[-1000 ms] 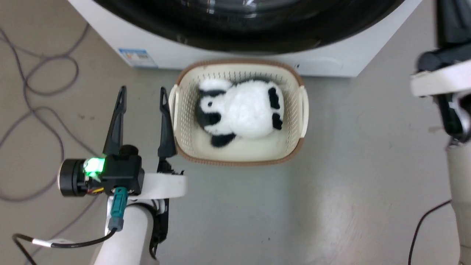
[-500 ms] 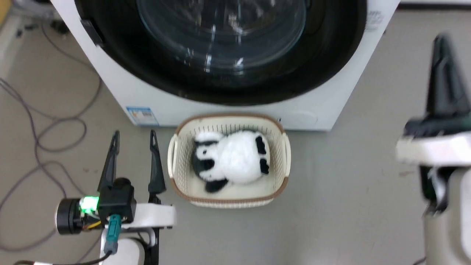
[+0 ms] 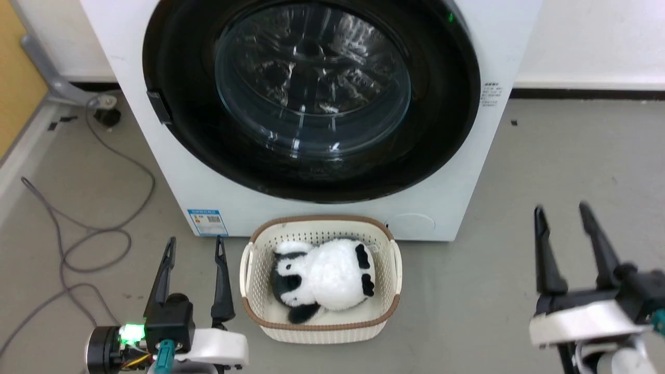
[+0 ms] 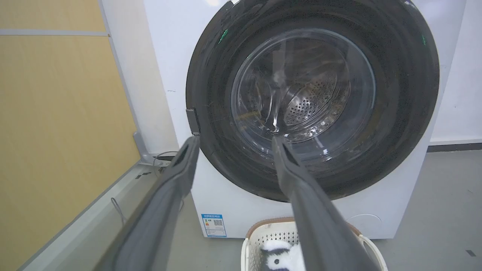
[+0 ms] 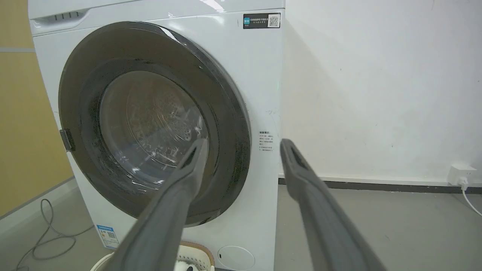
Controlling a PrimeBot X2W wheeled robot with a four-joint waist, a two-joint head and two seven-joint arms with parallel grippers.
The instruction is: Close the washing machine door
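washing machine door (image 3: 311, 98) lies flat against front of washing machine (image 3: 337, 218), at far edge of floor by wall; left claw (image 3: 195, 241) wide, empty, just left of basket (image 3: 249, 270), well short of door; right claw (image 3: 560, 209) wide, empty, right of machine, apart from door

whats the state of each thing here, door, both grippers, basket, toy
washing machine door: shut, lying flush against the front of the washing machine
left gripper: open, empty, touching nothing
right gripper: open, empty, touching nothing
basket: upright on the floor before the machine, holding the toy
panda toy: lying inside the basket
left wrist light: lit green
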